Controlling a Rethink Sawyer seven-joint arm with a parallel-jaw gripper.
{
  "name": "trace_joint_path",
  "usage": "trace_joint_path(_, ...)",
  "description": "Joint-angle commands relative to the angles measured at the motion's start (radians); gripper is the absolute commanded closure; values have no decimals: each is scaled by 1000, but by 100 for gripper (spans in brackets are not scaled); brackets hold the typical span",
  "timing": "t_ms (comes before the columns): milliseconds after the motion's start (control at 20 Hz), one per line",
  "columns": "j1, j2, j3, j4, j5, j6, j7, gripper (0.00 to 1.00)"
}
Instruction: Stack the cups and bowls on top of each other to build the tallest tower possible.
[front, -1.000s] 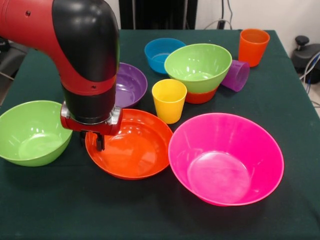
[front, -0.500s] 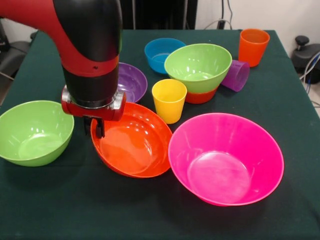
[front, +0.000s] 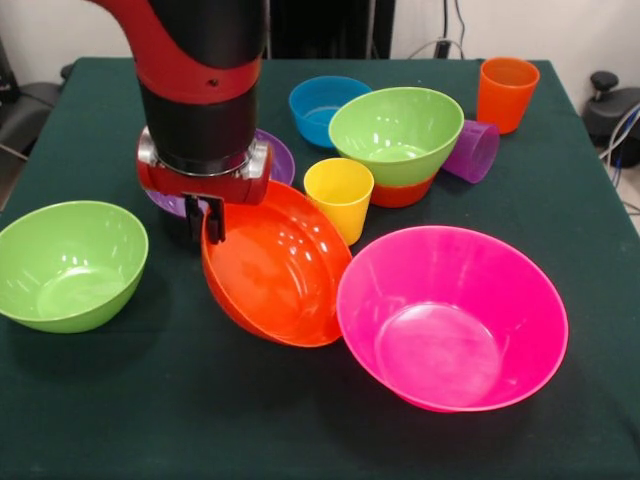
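Nearest, at lower right of the frame, the huge pink bowl (front: 452, 316) sits upright on the green counter (front: 150, 420), with a green bowl (front: 66, 264) at lower left. Between them the large orange bowl (front: 272, 268) is tipped steeply, its left rim raised and pinched by the end effector (front: 209, 218), its lower right edge touching or just beside the pink rim. The step in hand looks like lifting this bowl to place it — probably into or onto the purple one; the next move calls for clearing that rim and levelling the bowl before letting go.

Behind stands the yellow cup (front: 338, 198); further back a second green bowl (front: 396, 131) rests on a small orange bowl (front: 403, 191), with the purple cup (front: 472, 150) on its side. The blue bowl (front: 327, 108) and orange cup (front: 506, 92) are farthest. The purple bowl (front: 280, 157) is mostly hidden by the arm — the inner fingertip too.
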Motion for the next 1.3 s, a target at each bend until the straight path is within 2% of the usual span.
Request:
trace_joint_path(50, 33, -31, 47, 80, -28, 117, 90, 100)
trace_joint_path(250, 42, -25, 40, 63, -24, 133, 101, 100)
trace_joint_path(550, 26, -52, 61, 85, -17, 158, 52, 100)
trace_joint_path(700, 12, -107, 67, 147, -12, 176, 20, 100)
trace_joint_path(950, -17, -144, 82, 190, -9, 183, -17, 100)
trace_joint_path(1300, -48, -117, 117, 103, -6, 294, -39, 100)
